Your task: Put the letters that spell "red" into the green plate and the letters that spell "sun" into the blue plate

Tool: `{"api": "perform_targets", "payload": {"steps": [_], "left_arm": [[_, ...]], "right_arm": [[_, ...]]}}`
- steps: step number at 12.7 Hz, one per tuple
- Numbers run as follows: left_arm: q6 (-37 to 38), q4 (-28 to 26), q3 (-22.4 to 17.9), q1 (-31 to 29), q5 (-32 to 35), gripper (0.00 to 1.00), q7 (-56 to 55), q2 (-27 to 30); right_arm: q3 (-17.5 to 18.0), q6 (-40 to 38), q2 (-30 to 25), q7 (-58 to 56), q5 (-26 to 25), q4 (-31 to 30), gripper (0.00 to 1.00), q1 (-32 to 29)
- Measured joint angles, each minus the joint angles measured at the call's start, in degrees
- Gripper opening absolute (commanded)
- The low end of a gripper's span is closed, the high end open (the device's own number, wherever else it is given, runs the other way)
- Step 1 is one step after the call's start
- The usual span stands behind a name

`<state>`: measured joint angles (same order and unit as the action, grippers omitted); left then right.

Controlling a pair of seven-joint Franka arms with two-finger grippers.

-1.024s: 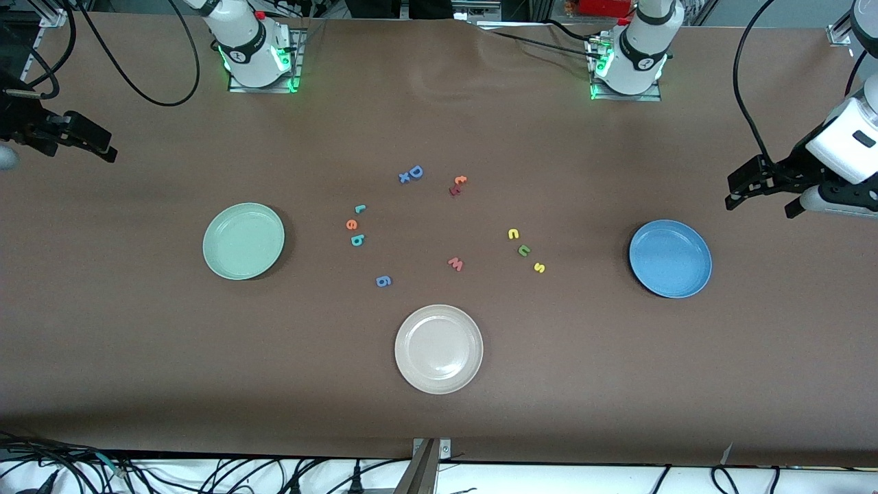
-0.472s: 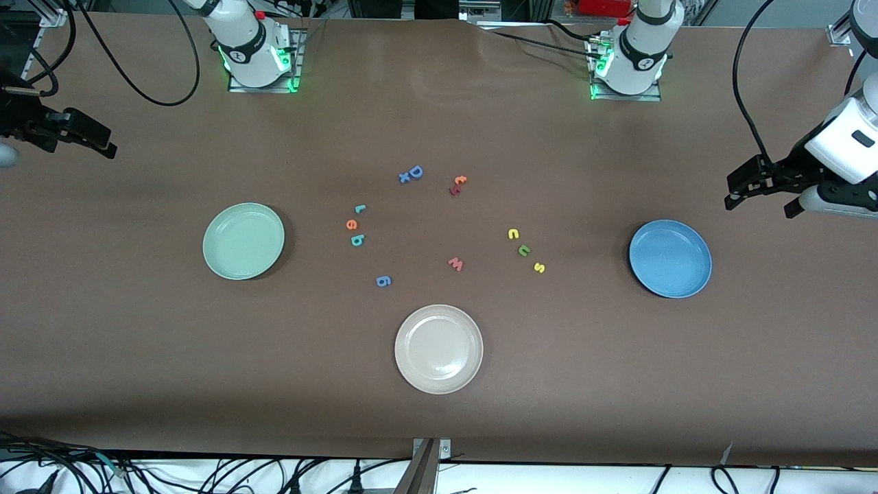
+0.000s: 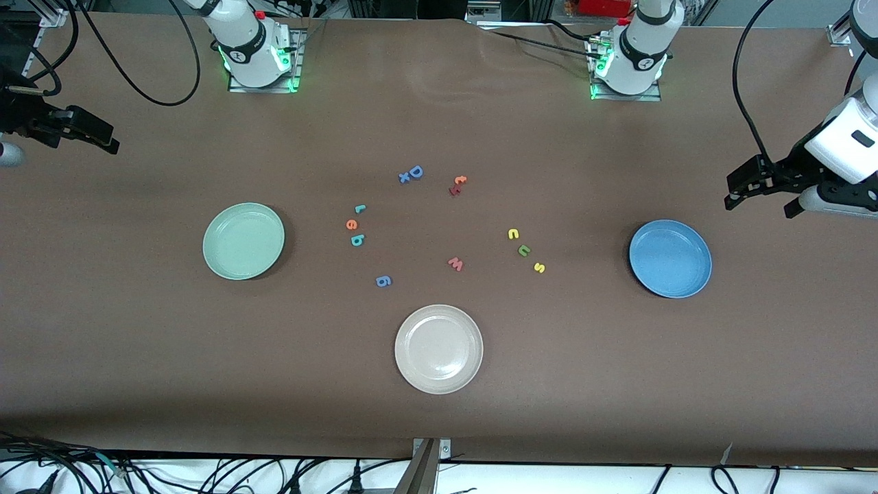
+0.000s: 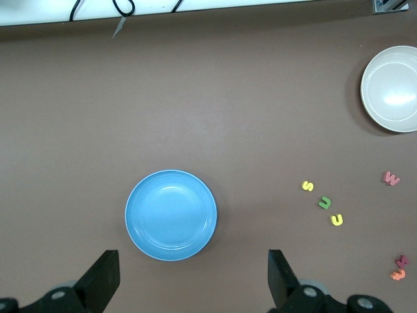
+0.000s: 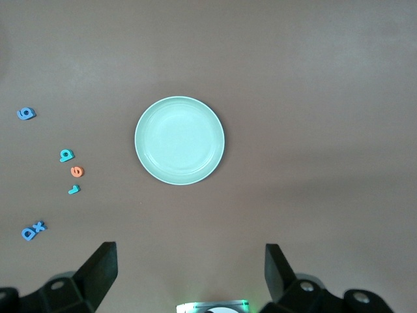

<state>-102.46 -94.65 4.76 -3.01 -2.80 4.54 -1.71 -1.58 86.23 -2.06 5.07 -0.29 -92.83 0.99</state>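
Observation:
The teal r [image 3: 359, 208], orange e [image 3: 351, 224] and teal d [image 3: 357, 240] lie in a short row beside the green plate [image 3: 243, 241] [image 5: 179, 140]. A yellow n [image 3: 513, 234], olive u [image 3: 524, 250] and yellow s [image 3: 539, 267] lie in a row toward the blue plate [image 3: 670, 259] [image 4: 171, 215]. Both plates hold nothing. My left gripper [image 3: 761, 206] [image 4: 193, 280] hangs open, high over the table beside the blue plate. Open too, my right gripper [image 3: 82, 140] [image 5: 189, 274] hovers high at the right arm's end, beside the green plate.
A beige-white plate [image 3: 438, 348] sits nearest the front camera. Other letters lie mid-table: a blue D [image 3: 416, 171] with an x, an orange t [image 3: 460, 180], a pinkish w [image 3: 455, 263] and a blue g [image 3: 383, 280].
The right gripper has drifted slightly toward the robots' side of the table. The left gripper, the letters and the plates have not moved.

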Motion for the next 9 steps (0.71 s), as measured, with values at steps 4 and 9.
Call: {"api": "perform_targets", "payload": {"steps": [4, 9], "left_arm": [[0.0, 0.0, 0.0, 0.0, 0.0, 1.0, 0.0, 0.0], [0.0, 0.0, 0.0, 0.0, 0.0, 1.0, 0.0, 0.0]], "right_arm": [[0.0, -0.6, 0.0, 0.0, 0.0, 0.0, 1.0, 0.0], [0.0, -1.4, 0.0, 0.0, 0.0, 0.0, 1.0, 0.0]]}}
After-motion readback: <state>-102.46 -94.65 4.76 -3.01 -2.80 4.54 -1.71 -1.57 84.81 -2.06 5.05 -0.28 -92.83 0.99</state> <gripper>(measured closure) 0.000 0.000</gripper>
